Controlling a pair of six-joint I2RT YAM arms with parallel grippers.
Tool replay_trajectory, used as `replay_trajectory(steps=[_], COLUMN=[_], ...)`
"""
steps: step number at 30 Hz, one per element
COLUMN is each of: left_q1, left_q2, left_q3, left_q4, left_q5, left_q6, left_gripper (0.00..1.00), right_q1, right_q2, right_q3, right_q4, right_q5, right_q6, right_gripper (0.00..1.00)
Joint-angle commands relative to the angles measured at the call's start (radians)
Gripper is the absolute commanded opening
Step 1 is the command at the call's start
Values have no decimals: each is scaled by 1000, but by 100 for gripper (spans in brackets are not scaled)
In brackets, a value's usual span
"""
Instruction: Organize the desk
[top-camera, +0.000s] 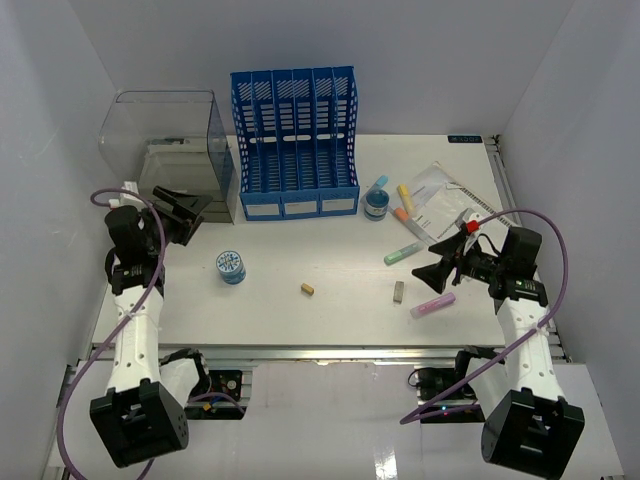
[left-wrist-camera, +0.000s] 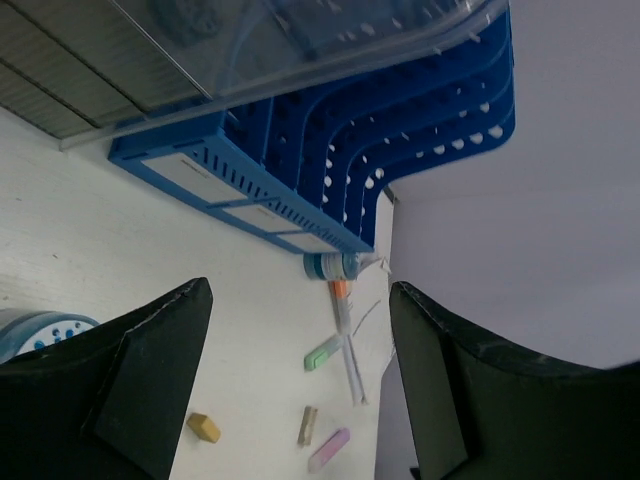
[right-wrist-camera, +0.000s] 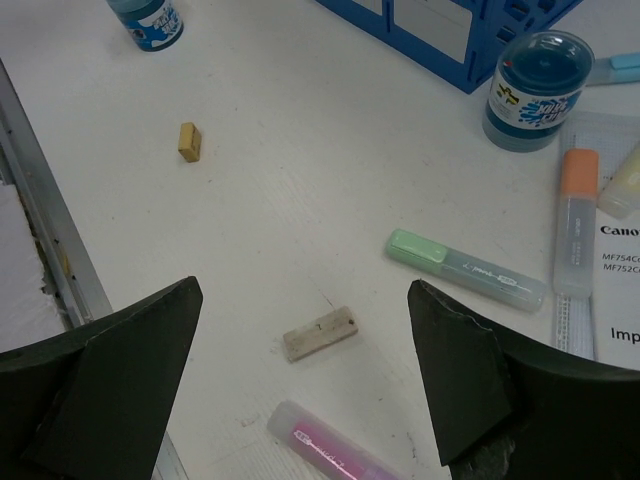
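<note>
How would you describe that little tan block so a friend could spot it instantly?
From the blue file rack at the back of the desk, come straight toward the near edge. The tan block lies alone, between a round blue jar on its left and a pale grey stick on its right. Nothing else is stubby and mustard-coloured.

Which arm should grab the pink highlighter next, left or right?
Right, probably. The right gripper hangs open close to the pink highlighter, which shows at the bottom of its wrist view. The left gripper is on the far side of the desk, by the clear box.
</note>
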Motion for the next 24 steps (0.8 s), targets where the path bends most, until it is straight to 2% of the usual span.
replay_trajectory(steps=[1, 6, 10, 14, 24], left_q1=[75, 122, 146, 159, 165], left_q2=[26, 62, 161, 263, 466], left_q3=[5, 21, 1, 15, 97], left_q4=[44, 48, 142, 239, 351], left_q5=[-22, -120, -88, -56, -41], left_q6=[-133, -140, -154, -133, -53], left_gripper=[80, 71, 62, 59, 55], right_q1=[1, 1, 1, 1, 1], right_q2=[-35, -45, -41, -60, -59], right_q3=[-9, -9, -16, -31, -46], right_q4=[6, 11, 13, 19, 34], right_q5=[-60, -82, -121, -145, -168], right_q6=[-40, -47, -68, -111, -119], right_gripper=[90, 94, 100, 94, 92])
